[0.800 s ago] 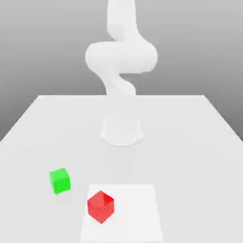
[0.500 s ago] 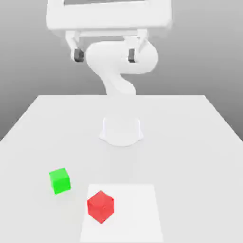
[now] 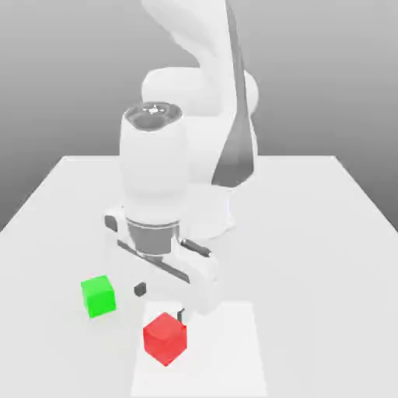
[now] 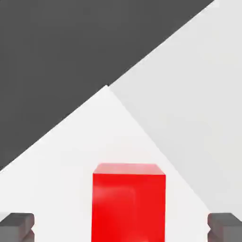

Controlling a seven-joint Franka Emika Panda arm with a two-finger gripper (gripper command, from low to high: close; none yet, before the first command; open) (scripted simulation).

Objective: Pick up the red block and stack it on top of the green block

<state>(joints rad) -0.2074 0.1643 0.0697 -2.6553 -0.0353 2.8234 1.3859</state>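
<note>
We see the red block (image 3: 165, 339) low in the exterior frame, a bit left of centre, sitting on a brighter white square patch (image 3: 225, 350) of the table (image 3: 311, 233). One corner faces the camera. Nothing grips it; it rests flat on the patch.

In the hand view the red block (image 4: 129, 201) sits at bottom centre, between the two dark grey fingertips (image 4: 16, 226) at the lower corners, with clear gaps on both sides. So the jaws stand wide and hold nothing.

The green block (image 3: 98, 295) is at lower left of the exterior frame, up and left of the red one, well apart from it, on the plain table surface off the patch.

The gripper (image 3: 161, 301) hangs just above and behind the red block in the exterior view, pointing down; one dark finger (image 3: 140, 289) shows between the two blocks, the other close to the red block's top edge. We can't tell from that view whether it touches the block.

The white arm (image 3: 155, 171) fills centre frame, wrist cylinder upright above the hand, base (image 3: 221, 214) behind it mid-table. Grey backdrop behind.
</note>
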